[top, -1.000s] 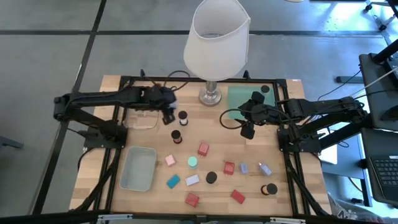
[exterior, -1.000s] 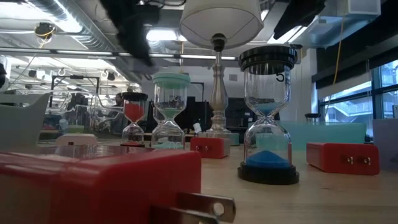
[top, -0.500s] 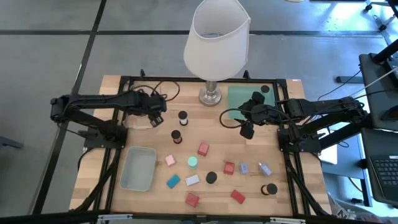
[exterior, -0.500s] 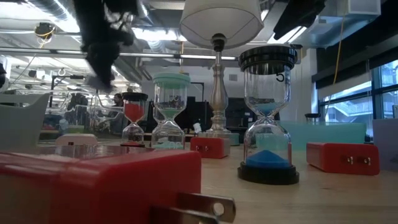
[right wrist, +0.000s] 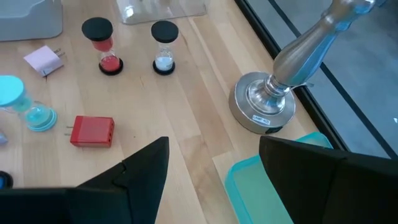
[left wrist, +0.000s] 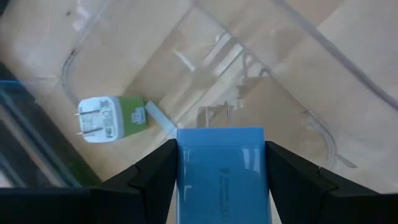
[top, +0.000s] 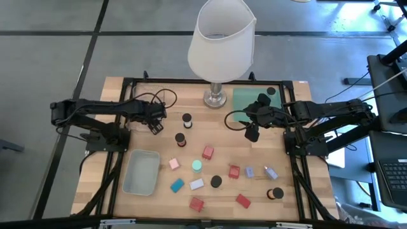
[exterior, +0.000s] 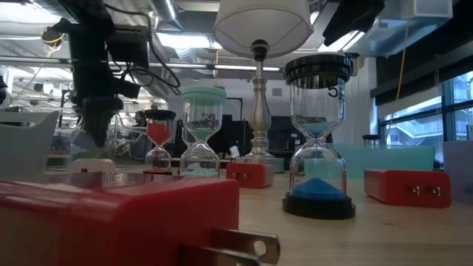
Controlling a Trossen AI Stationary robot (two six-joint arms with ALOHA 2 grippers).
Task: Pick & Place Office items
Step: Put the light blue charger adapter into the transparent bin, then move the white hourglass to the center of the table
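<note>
The office items are small plug-like blocks and little hourglasses scattered over the wooden table (top: 286, 191). My left gripper (top: 154, 124) is shut on a blue plug block (left wrist: 221, 171) over the clear tray (top: 141, 121) at the table's far left. On the tray's floor lies a white and green plug block (left wrist: 111, 118). My right gripper (top: 252, 133) hangs open and empty by the teal mat (right wrist: 267, 186). To the left of it stand a red-sand hourglass (right wrist: 102, 46) and a white-sand hourglass (right wrist: 163, 46). Nearby lies a red block (right wrist: 92, 130). My left gripper pinches the blue block by its two opposite side faces (left wrist: 183, 171) between the two fingers. The fingers (left wrist: 152, 177) come steeply down from above. The block's metal prongs (left wrist: 217, 116) point away from the gripper, down at the tray. The block hangs clear above the tray's floor.
A tall lamp (top: 222, 38) with a white shade stands at the far middle, its metal base (right wrist: 266, 102) beside the mat. A grey-blue bin (top: 141, 172) sits near the left front. Red, pink, teal and lavender blocks and hourglasses (top: 196, 165) dot the middle and front right.
My left gripper has gone down and toward the table's left edge, from beside the hourglasses to above the clear tray. It has tipped to point more steeply down. The blue block has stayed in its fingers.
</note>
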